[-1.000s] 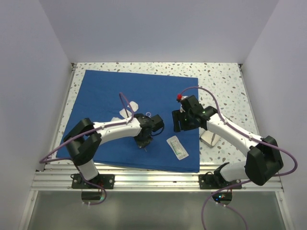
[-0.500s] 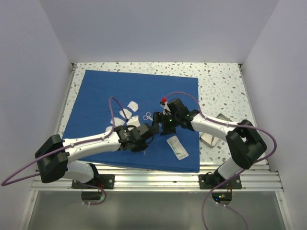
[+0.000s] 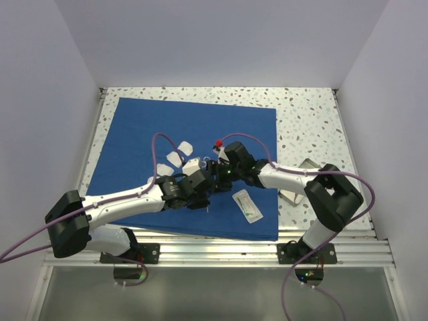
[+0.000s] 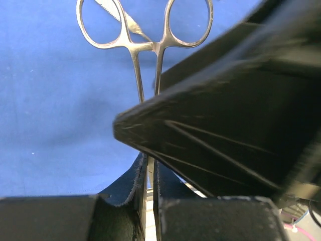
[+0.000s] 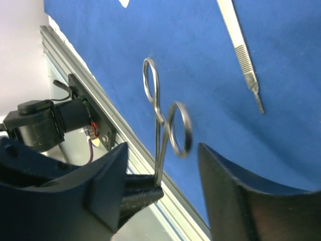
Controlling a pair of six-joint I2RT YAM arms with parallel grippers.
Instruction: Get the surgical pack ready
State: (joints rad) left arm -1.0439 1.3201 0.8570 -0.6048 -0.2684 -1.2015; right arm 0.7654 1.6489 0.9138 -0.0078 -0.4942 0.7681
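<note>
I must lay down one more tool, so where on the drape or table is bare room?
Free: the far strip of drape beyond the gauze, its left side, and the table at far right. Crowded: mid-drape, where left claw, holding forceps, meets right claw, with the packet near.

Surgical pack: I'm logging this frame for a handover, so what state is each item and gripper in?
forceps: held by the shanks, rings ungripped.
left gripper: shut on forceps.
right gripper: open, fingers either side of the rings.
blue drape: spread flat.
gauze squares: loose on drape.
clear packet: lying on drape.
</note>
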